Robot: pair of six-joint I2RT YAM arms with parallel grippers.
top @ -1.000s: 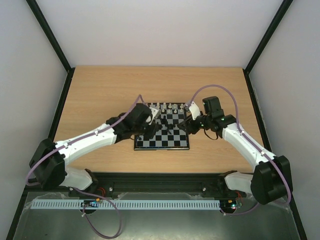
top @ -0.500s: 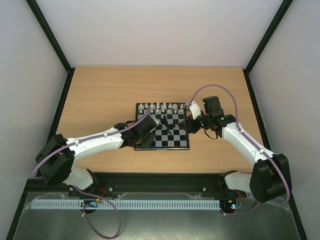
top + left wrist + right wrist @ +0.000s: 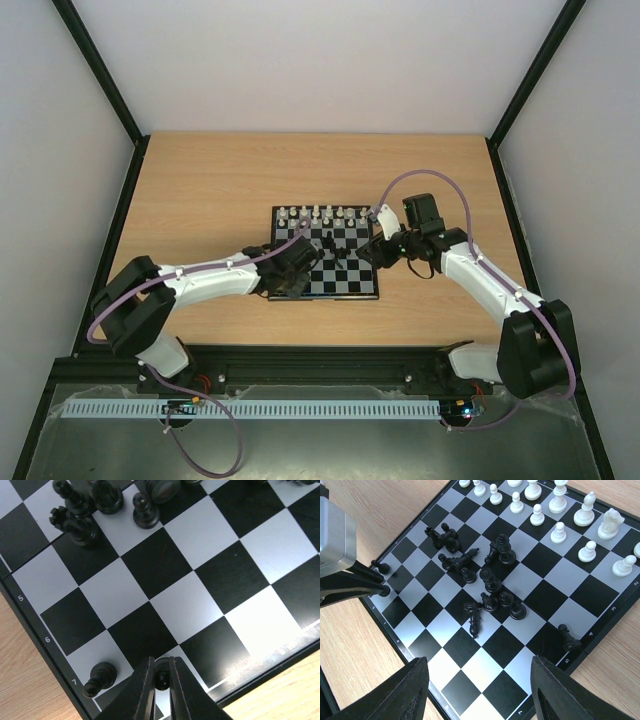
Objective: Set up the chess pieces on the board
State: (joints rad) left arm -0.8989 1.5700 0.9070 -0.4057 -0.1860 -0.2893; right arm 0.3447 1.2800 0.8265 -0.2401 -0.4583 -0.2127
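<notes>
The left gripper (image 3: 161, 662) is closed down to a narrow slit. A black pawn (image 3: 161, 676) is pinched upright between its fingers (image 3: 141, 692), at 6 o'clock in the left wrist view. It is held low over the board (image 3: 200, 605) close to a corner; whether its base is touching, and which square lies beneath, cannot be told. So fine a pinch is judged to suit so small a piece.

A second black pawn (image 3: 99, 679) is stood just beside it at 8 o'clock, so a pawn row is probably being started.

The right gripper (image 3: 479, 680) is spread wide and nothing is held; it is likely kept back to leave room.

Toppled black pieces (image 3: 485, 585) are heaped mid-board. The white pieces (image 3: 555, 510) are ranked at 1 o'clock in the right wrist view.
</notes>
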